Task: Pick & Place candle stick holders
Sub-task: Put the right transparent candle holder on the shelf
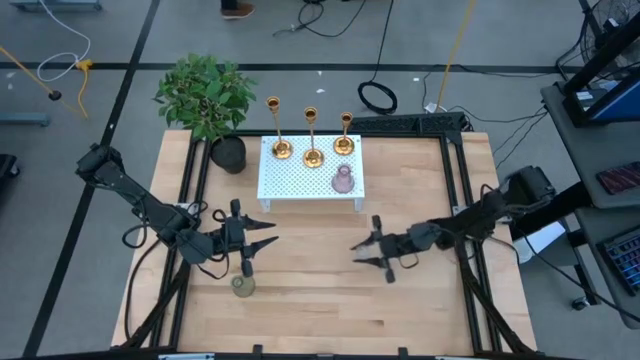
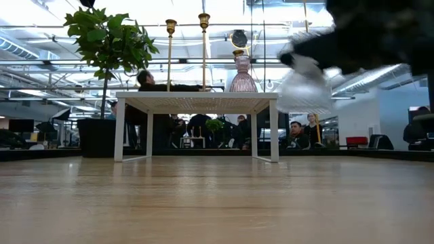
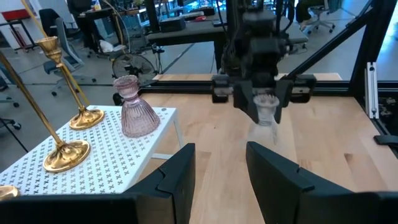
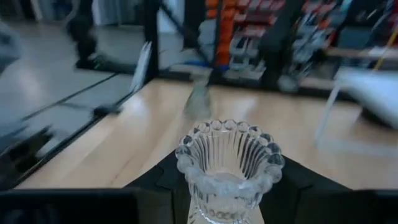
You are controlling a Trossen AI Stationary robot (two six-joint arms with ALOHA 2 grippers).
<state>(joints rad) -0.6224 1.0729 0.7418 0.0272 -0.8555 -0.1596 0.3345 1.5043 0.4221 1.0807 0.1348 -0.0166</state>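
Three gold candlesticks (image 1: pixel 311 150) and the pink glassy holder (image 1: pixel 343 180) stand on a white perforated stand (image 1: pixel 290 185) at the table's far middle; they also show in the left wrist view (image 3: pixel 134 112). The olive-green holder (image 1: pixel 243 286) stands on the table, just to the near side of my left gripper. My left gripper (image 1: pixel 268 234) is open and empty (image 3: pixel 217 174), pointing right. My right gripper (image 1: pixel 360 252) is shut on the clear glassy holder (image 4: pixel 229 165), to the near side of the stand. My right gripper pinches the clear holder's neck between its two fingers, which stand one on either side of it. The fingers come about level from the table's right side. The holder stands upright, scalloped rim up, lifted clear of the table (image 3: pixel 266 111).
A dark plant pot (image 1: pixel 228 153) with a leafy plant stands left of the stand. Dark frame rails (image 1: pixel 460 200) run along the table's left, right and far sides. Bare wood lies between the grippers (image 1: pixel 310 270). People sit in the room beyond (image 2: pixel 295 132).
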